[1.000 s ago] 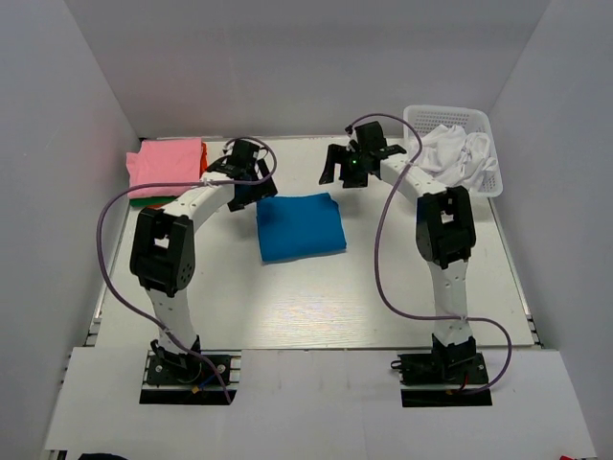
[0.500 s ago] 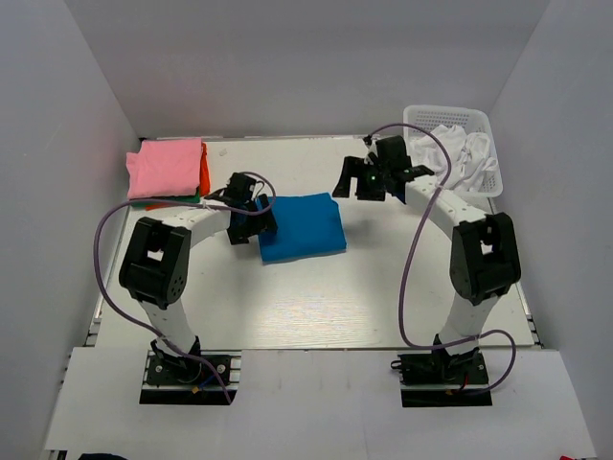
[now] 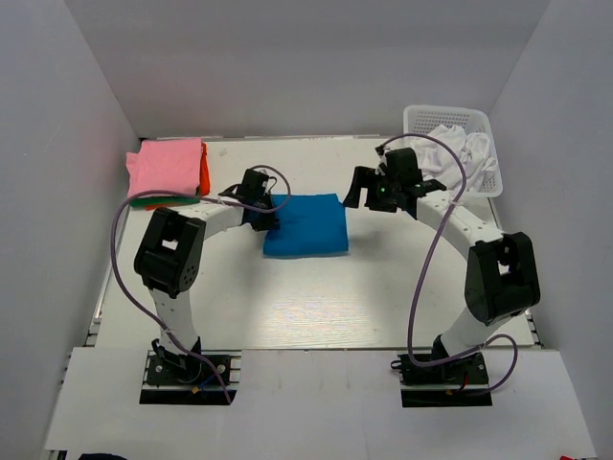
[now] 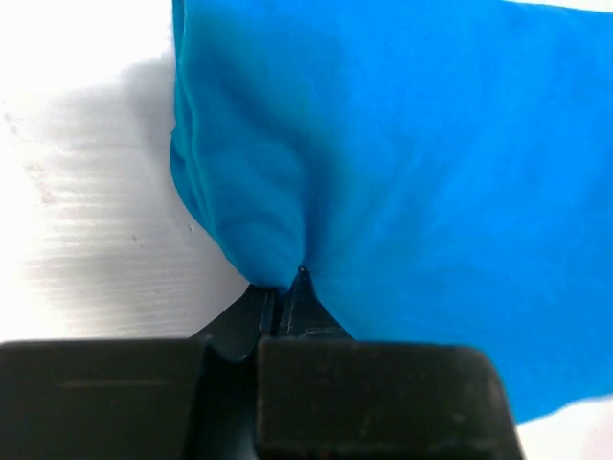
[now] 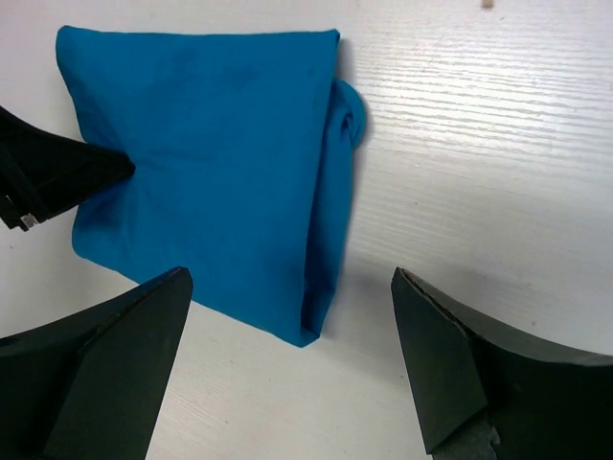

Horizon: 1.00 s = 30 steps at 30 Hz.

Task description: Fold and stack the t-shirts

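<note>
Pickup for stacking: left gripper (image 4: 287, 286) pinching blue t-shirt (image 3: 306, 225), right gripper (image 5: 289, 278) wide above; likely needs 2nd pinch, then carry to pink stack (image 3: 168, 165).

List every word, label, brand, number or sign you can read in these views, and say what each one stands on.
No text can be read in any view.
The blue t-shirt, the pink t-shirt and the white basket are plain, with no print, tag or logo showing.
Any marking on the arm bases is too small to tell.
</note>
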Available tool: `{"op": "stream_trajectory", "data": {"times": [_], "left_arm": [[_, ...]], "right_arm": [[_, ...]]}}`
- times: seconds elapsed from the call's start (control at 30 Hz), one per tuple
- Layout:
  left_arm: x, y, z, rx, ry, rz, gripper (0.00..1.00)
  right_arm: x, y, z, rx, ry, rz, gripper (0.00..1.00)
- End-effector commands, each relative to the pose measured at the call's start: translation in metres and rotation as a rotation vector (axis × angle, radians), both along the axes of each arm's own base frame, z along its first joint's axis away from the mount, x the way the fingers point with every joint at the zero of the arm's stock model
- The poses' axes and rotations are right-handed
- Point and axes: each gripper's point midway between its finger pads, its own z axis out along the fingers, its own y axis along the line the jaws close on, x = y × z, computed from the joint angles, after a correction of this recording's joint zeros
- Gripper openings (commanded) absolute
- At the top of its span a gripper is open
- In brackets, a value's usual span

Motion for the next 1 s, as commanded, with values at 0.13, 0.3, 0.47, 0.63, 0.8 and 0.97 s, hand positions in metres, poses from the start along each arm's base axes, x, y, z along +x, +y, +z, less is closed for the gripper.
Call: {"op": "stream_trajectory", "data": {"times": [0.13,0.3,0.47,0.63,0.8,0.97], "left_arm": [[0.035,0.065,0.039,0.399,-0.086,0.050,0.00],[0.068,0.085,0.104,0.548,-0.266,-0.004,0.00],[0.087,0.117,0.159,0.686,-0.380,0.000,0.00],[0.107,0.140,0.214,0.736,-0.492,0.028,0.00],[0.120,0.175,0.250,0.799,-0.546,0.074,0.00],[0.133,0.202,0.265,0.815,-0.550,0.107,0.00]], "right_arm": [[0.001,-0.018,0.016,-0.022,-0.087,-0.070,0.90],[0.002,-0.027,0.018,-0.050,-0.109,-0.097,0.90],[0.004,-0.032,0.018,-0.062,-0.119,-0.114,0.90],[0.007,-0.032,0.017,-0.071,-0.123,-0.115,0.90],[0.011,-0.029,0.020,-0.064,-0.126,-0.110,0.90],[0.015,-0.027,0.024,-0.054,-0.131,-0.108,0.90]]}}
